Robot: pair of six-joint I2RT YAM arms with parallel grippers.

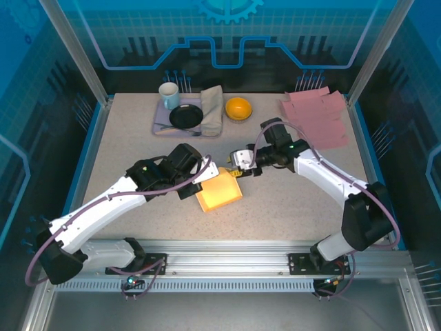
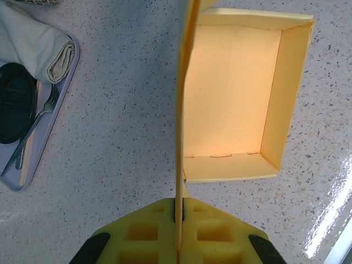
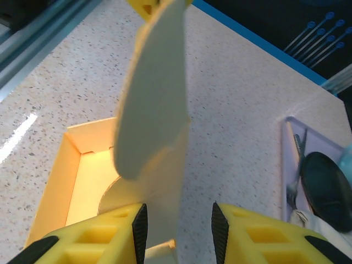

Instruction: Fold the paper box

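"Two pincers are at the paper box (image 1: pixel 220 192). Where is the box?" asks Mia.

"It sits in the middle of the tabletop (image 1: pixel 289 207), open side up. It is yellow, and you can see its bare floor in the left wrist view," says Ben.

"What is the left pincer (image 2: pixel 177 212) doing?"

"It is closed tight on a tall flap (image 2: pixel 181 110) of the box. The flap stands straight up, thin like a line, right between its yellow pads. The rest of the box lies just past the pincer, a bit to one side."

"And the right pincer (image 3: pixel 177 225)?"

"Its two fingers (image 3: pixel 137 225) are apart. The same flap (image 3: pixel 157 110) stands between them. It is close to one finger, and there is a gap by the other. At the far end of the flap you can see a yellow pad of the other pincer."

"So where are they from above?"

"The left pincer (image 1: pixel 200 181) is at the left edge of the box. The right pincer (image 1: pixel 238 165) is at the back right corner."

"What else is on the tabletop?"

"At the back is a tray (image 1: pixel 160 124) with a cup (image 1: pixel 169 95), a black plate (image 1: pixel 186 116) and a cloth (image 1: pixel 212 107). Next to it is an orange bowl (image 1: pixel 238 107). Pink sheets (image 1: pixel 317 117) lie in the back right corner, well apart from the box."
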